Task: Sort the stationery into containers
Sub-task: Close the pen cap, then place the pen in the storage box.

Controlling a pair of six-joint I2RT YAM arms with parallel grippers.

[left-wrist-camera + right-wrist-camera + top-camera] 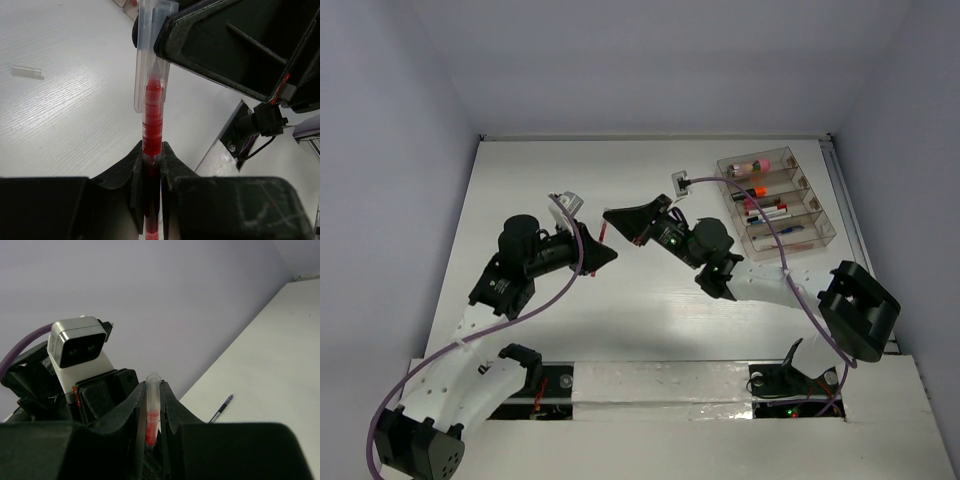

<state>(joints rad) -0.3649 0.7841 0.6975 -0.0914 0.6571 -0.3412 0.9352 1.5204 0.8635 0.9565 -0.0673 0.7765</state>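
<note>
Left gripper: you have it clamped on the red pen | Right gripper: pinched on the same pen's clear cap end | Pen: spans both grippers mid-table, left of the clear organiser | Blue pen: lying on the table, apart from your grippers.

No writing, brand, number or sign can be read anywhere: not on the red pen, the clear organiser or the wrist camera.
</note>
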